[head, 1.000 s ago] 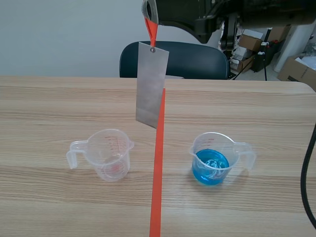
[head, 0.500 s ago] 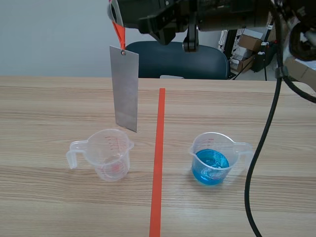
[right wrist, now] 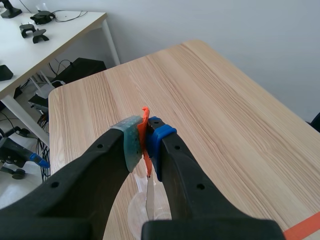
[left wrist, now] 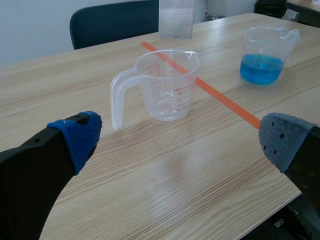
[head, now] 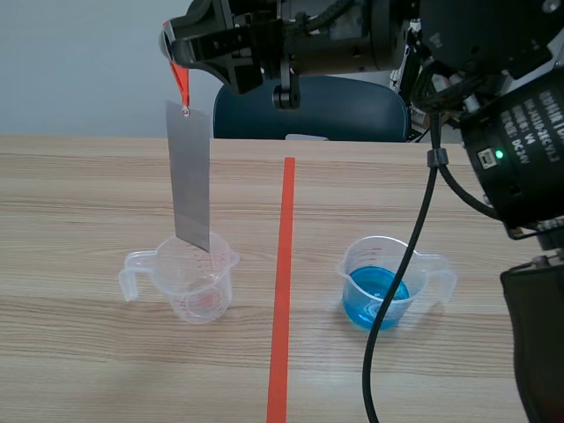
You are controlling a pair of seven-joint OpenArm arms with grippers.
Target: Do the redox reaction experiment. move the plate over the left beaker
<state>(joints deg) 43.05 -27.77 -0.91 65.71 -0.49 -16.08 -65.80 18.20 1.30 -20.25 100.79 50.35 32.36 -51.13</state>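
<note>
Leftward since the earlier frame, the plate [head: 190, 176] now hangs above the left beaker [head: 196, 275] by its orange tab [head: 181, 81], pinched in my right end effector [head: 174, 55]; I judge sway could clip the rim, tipping it.

Lighting, all views: bright, even, diffuse room light from above; table [head: 106, 176] uniformly lit, with a pale sheen on the wood near the left beaker [left wrist: 167, 85] in the left wrist view; shadows at the beaker's base soft and faint; plate [head: 190, 176] flat dull grey, no glare.
</note>
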